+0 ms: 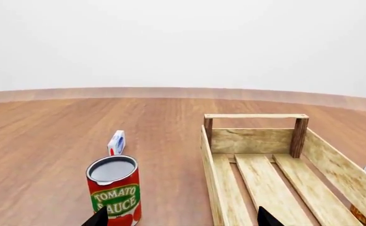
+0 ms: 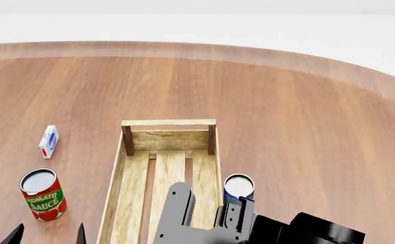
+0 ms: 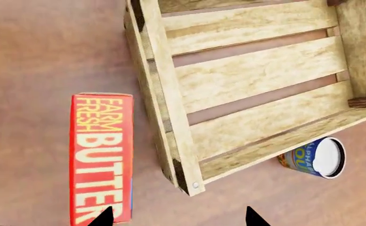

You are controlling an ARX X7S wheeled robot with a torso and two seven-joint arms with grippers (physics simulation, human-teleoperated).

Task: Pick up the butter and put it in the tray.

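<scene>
1. Beside the tray's near end, on the wooden table, the butter [image 3: 101, 157] lies flat with its "FARM FRESH BUTTER" face up, just outside one short wall of the tray [image 3: 170, 136]; whether carton and wall touch cannot be told. It appears only in the right wrist view.
2. Right gripper [image 3: 177, 217]: its two dark fingertips [image 3: 103, 216] show spread wide with nothing between them. One tip lies over the butter's end, the other well off it, below the tray's corner. Whether the tip touches the carton cannot be told.
3. From the head view, the right arm [image 2: 183, 213] reaches over the near part of the tray, hiding the butter.
4. Tray: a pale slatted crate with dark corner posts, nothing visible on its slats, running near to far at the table's middle.
5. A blue can [image 2: 239, 187] stands upright just outside the tray's right wall.
6. Left gripper [image 2: 47, 235]: its fingertips stand apart, holding nothing, near the table's near-left edge.
7. A tomato sauce can [image 2: 42, 194] stands upright just beyond the left gripper, left of the tray.
8. Farther back, a small white-blue-red carton [image 2: 49, 141] stands on the table [image 2: 285, 101].
</scene>
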